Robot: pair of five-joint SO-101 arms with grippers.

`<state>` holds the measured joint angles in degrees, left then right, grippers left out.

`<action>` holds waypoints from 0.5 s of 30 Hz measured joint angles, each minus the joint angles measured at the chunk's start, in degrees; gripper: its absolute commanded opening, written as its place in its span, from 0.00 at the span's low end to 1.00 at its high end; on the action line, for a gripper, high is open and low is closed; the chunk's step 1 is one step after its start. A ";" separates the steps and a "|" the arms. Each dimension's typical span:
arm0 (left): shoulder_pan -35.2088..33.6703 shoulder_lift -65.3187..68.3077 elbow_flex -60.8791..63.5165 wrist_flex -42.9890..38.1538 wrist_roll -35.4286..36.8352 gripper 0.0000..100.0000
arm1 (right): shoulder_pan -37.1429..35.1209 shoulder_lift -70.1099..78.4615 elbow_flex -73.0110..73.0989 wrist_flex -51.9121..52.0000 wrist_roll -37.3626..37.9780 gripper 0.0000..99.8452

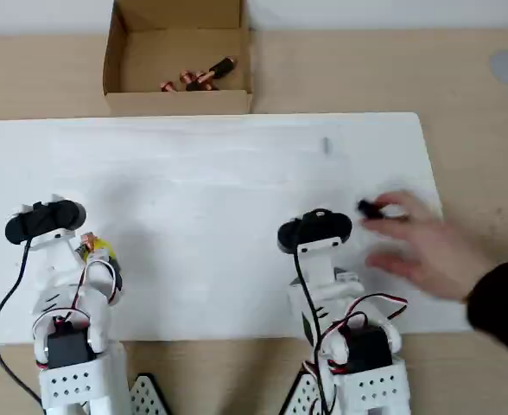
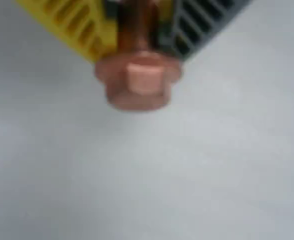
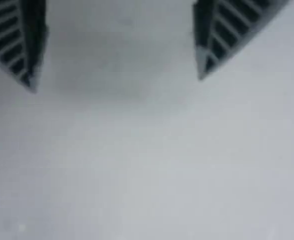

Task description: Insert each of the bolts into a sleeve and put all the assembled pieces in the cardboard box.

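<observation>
Over the near left part of the white mat [image 1: 202,173], my left gripper [image 2: 137,50] is closed on a copper bolt [image 2: 138,80]. The shank is pinched between the yellow finger [image 2: 72,22] and the dark finger [image 2: 202,20], and the flanged hex head sticks out past the tips. My right gripper [image 3: 117,80] is spread wide with nothing between its jaws, white mat beneath. Beside my right arm a person's hand [image 1: 422,246] lies over the mat's right edge, a small dark piece [image 1: 371,208] at its fingertips; held or only touched, cannot tell. The cardboard box [image 1: 116,69] sits beyond the mat's far edge, with several copper-and-black assembled pieces [image 1: 204,76] inside.
</observation>
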<state>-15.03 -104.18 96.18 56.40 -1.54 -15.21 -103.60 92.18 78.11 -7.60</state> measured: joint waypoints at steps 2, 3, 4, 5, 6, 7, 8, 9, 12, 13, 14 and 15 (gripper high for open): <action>0.00 0.00 0.00 0.00 0.00 0.01 | 0.00 0.00 0.00 0.00 0.00 0.25; 0.00 0.00 0.00 0.00 0.00 0.01 | 0.00 0.00 0.00 0.00 0.00 0.25; 0.00 0.00 0.00 0.00 0.00 0.01 | 0.00 0.00 0.00 0.00 0.00 0.25; 0.00 0.00 0.00 0.00 0.00 0.01 | 0.00 0.00 0.00 0.00 0.00 0.25; 0.00 0.00 0.00 0.00 0.00 0.01 | 0.00 0.00 0.00 0.00 0.00 0.25; 0.00 0.00 0.00 0.00 0.00 0.01 | 0.00 0.00 0.00 0.00 0.00 0.25; 0.00 0.00 0.00 0.00 0.00 0.01 | 0.00 0.00 0.00 0.00 0.00 0.25; 0.00 0.00 0.00 0.00 0.00 0.01 | 0.00 0.00 0.00 0.00 0.00 0.25; 0.00 0.00 0.00 0.00 0.00 0.01 | -0.18 0.00 0.00 0.00 0.00 0.25; 0.00 0.00 0.00 0.00 0.00 0.01 | 0.18 0.00 0.00 0.00 -0.09 0.25; 0.00 0.00 0.00 0.00 0.00 0.01 | 0.00 0.00 0.00 0.00 0.00 0.25; 0.00 0.00 0.00 0.00 0.00 0.01 | 0.00 0.00 0.00 0.00 0.00 0.25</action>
<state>-15.03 -104.18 96.18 56.40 -1.54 -15.21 -103.60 92.18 78.11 -7.60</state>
